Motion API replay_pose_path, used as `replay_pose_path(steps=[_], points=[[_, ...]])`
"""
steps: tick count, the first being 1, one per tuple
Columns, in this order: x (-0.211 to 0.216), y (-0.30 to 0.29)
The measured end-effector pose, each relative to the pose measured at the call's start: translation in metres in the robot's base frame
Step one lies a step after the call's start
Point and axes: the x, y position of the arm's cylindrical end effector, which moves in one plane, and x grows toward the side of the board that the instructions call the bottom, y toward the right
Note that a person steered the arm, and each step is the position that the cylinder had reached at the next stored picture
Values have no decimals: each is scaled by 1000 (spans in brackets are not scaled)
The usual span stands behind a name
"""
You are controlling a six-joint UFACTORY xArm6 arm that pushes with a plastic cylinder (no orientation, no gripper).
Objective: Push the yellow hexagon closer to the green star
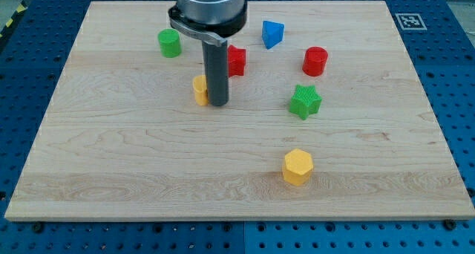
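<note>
1. So, no jaws here to open or clamp, my tip [217, 103] just touches a small yellow block [200, 89].
2. Yellow hexagon [297, 166] sits toward the table's [111, 150] bottom, below the green star [305, 101], well apart.

Yellow hexagon [297, 166] lies near the view's bottom, below green star [305, 101].

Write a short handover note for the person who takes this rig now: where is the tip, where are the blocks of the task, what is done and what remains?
My tip rests on the board right beside a small yellow block, far from the task's blocks.
The yellow hexagon lies near the view's bottom, apart from the green star, which is above it in the view.
Done: nothing visible; the two are not close.
Left: bring the tip below the hexagon and push it toward the star.
</note>
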Motion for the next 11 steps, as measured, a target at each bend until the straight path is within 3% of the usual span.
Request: replay_pose_path(steps=[1, 2, 4, 5, 6, 11], points=[[-4, -12], [20, -8], [146, 32], [179, 85], [179, 121], [128, 118]])
